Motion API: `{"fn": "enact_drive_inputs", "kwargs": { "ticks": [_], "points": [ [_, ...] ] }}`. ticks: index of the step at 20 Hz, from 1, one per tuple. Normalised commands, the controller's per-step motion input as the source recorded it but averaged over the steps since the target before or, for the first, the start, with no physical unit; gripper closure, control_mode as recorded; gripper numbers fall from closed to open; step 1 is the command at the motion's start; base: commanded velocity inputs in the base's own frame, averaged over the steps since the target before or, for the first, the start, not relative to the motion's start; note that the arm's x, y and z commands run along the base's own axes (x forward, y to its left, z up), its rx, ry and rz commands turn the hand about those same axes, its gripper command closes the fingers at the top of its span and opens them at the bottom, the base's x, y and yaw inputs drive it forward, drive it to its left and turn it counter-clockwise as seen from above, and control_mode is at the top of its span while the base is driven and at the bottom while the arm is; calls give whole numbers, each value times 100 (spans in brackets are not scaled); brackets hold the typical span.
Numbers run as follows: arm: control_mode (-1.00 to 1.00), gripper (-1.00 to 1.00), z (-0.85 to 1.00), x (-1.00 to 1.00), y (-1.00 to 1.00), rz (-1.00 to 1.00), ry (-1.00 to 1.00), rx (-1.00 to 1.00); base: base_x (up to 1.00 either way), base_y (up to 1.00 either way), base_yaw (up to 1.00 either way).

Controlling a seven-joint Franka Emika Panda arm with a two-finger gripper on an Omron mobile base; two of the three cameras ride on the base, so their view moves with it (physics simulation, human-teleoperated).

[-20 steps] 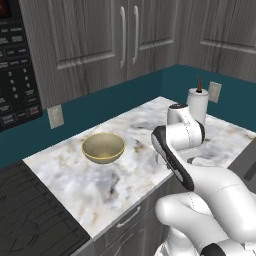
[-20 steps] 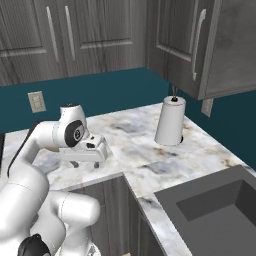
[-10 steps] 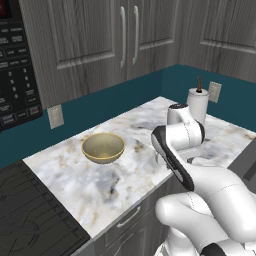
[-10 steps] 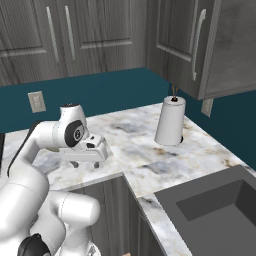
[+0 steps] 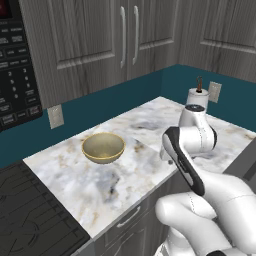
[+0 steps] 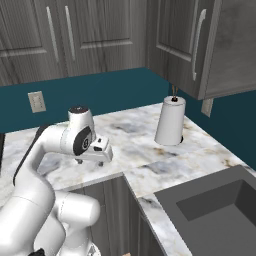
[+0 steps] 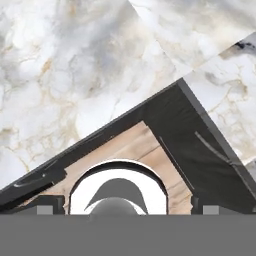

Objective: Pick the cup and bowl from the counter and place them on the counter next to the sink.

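**Open gripper over the counter's front edge, bowl off to its left**

The gripper (image 6: 93, 159) hangs pointing down at the front lip of the counter (image 6: 150, 150), holding nothing. In the hand view its two dark fingertips (image 7: 50, 204) sit far apart at the bottom corners, so the jaws stand wide open with only air between them. Straight beneath it that view shows veined marble, then the dark edge of the cabinet front (image 7: 200, 145) and a strip of wood floor (image 7: 135, 147) further down, so the hand is about level with the counter's edge rather than well in over the slab.

The bowl (image 5: 103, 147) sits upright on the counter to the gripper's left and a little further back towards the wall, well apart from the fingers. Its inside looks bare. Beyond it on the same side lie the black stovetop (image 5: 30, 220) and, above that, the microwave panel (image 5: 12, 75).

To the gripper's right and further back stands the white paper-towel roll (image 6: 170, 121), upright near the teal wall in the counter's corner. Further right again, and nearer the base than the roll, the counter turns and the sink (image 6: 215, 210) drops into it as a dark grey basin, well apart from the hand. A wall outlet (image 6: 36, 101) sits on the teal wall behind and to the gripper's left.
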Motion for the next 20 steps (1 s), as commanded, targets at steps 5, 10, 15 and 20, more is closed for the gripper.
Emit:
{"fn": "enact_drive_inputs", "kwargs": {
  "ticks": [5,10,15,20],
  "points": [
    [-100,-100,13,23,-4,0,-24,16,0,0,0],
    [-100,-100,21,23,13,0,-17,8,0,0,0],
    [-100,-100,4,63,66,5,-4,4,0,0,0],
    [-100,-100,0,61,66,5,1,0,0,0,0]
  ]
}}
